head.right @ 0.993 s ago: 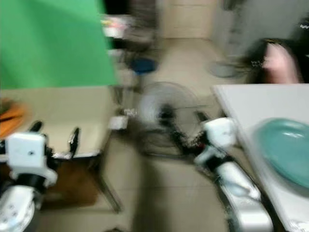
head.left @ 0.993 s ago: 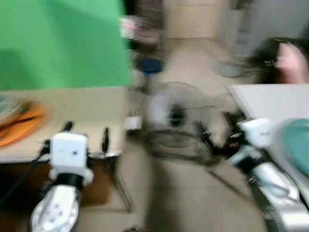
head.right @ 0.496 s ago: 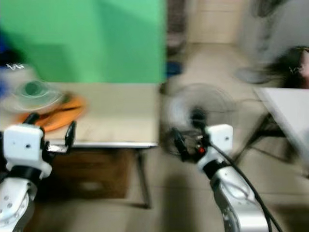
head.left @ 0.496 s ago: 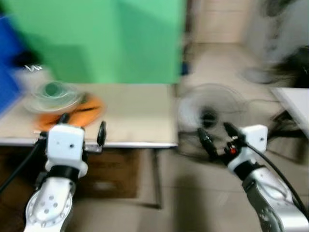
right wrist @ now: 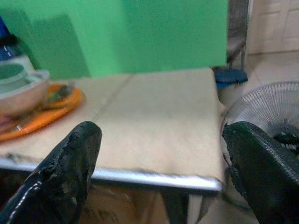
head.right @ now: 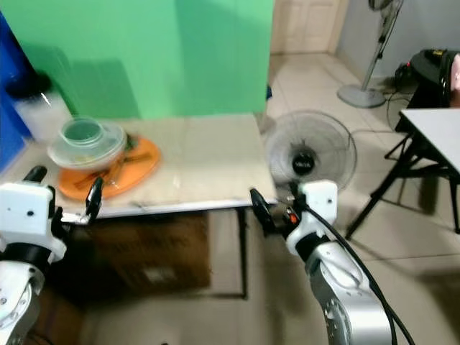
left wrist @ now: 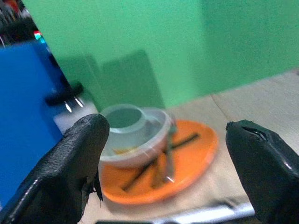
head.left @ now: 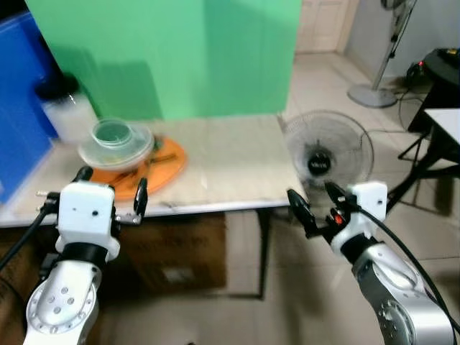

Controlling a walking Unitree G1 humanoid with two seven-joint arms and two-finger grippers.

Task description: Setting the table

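Counter (head.left: 230, 165), beige-topped with a metal front edge, standing before a green backdrop (head.left: 180, 50). Far left: a blue bin (head.left: 18, 108) and a frosted container with a black cap (head.left: 61, 108) at the counter's back. Left jaws (head.left: 110, 194) are held spread apart and empty, well above the counter's front edge; directly beyond them lies an orange plate (head.left: 162, 162) that carries a clear bowl (head.left: 115, 144) with a smaller green-tinted bowl (left wrist: 124, 116) nested inside. Dark chopsticks (left wrist: 180, 141) rest on the orange plate, partly under the clear bowl, and a pale utensil lies beside them; its kind cannot be told. The plate sits near the front edge, just ahead of the left jaws and apart from them. Below the counter, under the left jaws, stands a brown cardboard box (head.left: 180, 255).

Centre: the bare stretch of counter runs from the plate to the right-hand corner. Right jaws (head.left: 314, 203) are likewise spread wide and empty, held off the counter's right front corner and over the tiled floor (head.left: 287, 302). Beyond and slightly right of them sits a round floor fan (head.left: 329, 151) with a wire guard. Farther right: the black legs and white corner of a second table (head.right: 431, 129), a dark object (head.left: 438, 65) behind it, and a pedestal fan (head.left: 381, 65) standing at the back.
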